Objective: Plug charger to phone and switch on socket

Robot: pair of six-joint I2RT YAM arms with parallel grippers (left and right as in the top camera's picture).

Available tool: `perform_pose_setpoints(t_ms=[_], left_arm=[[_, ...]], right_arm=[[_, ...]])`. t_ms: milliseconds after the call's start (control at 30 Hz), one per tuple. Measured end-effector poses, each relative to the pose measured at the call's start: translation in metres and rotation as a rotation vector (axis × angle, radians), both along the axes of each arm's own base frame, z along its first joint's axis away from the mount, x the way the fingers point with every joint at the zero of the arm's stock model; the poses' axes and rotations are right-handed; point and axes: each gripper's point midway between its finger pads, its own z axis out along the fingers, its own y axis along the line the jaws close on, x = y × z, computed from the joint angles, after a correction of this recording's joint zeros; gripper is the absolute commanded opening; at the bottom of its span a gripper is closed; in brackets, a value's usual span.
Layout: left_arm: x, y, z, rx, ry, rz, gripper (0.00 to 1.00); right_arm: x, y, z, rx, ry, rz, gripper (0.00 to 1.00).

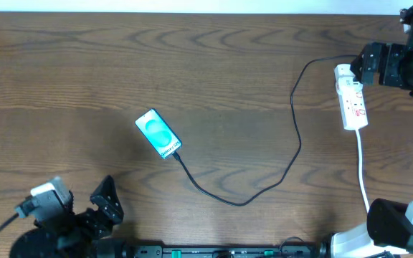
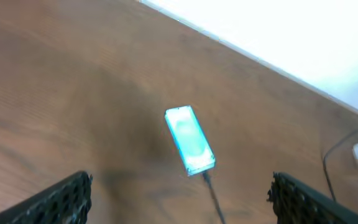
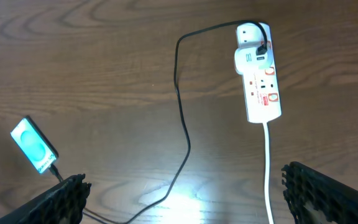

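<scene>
While its jaws stand spread wide with nothing between them, the left gripper (image 1: 105, 204) sits at the lower left of the overhead frame, well apart from the phone (image 1: 158, 133), which lies screen-up left of centre on the wooden table (image 1: 63, 86). The right gripper (image 1: 368, 64), equally wide and empty, is at the upper right by the rounded end of the white power strip (image 1: 353, 100). The black charger cable (image 1: 297, 136) loops from that end to the phone's lower edge.

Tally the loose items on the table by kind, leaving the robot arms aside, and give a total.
Phone: 1
Black charger cable: 1
White power strip: 1
Total: 3
</scene>
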Motion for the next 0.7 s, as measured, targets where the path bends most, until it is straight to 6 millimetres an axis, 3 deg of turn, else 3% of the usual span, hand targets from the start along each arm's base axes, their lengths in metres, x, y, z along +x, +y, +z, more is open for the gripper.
perform_pose_setpoints(t_ms=[167, 467, 600, 700], left_arm=[[0.023, 0.002, -0.021, 0.010, -0.145, 0.002, 0.92], [0.078, 0.005, -0.029, 0.030, -0.451, 0.002, 0.92], [0.088, 0.006, -0.031, 0.034, -0.521, 0.002, 0.92], [0.097, 0.007, -0.046, 0.035, -0.532, 0.002, 0.92]], right_arm=[[0.000, 0.000, 0.000, 0.000, 0.000, 0.000, 0.99], [0.000, 0.000, 0.000, 0.000, -0.001, 0.000, 0.99], [0.000, 0.000, 0.000, 0.000, -0.001, 0.000, 0.99], [0.000, 0.000, 0.000, 0.000, 0.000, 0.000, 0.99]])
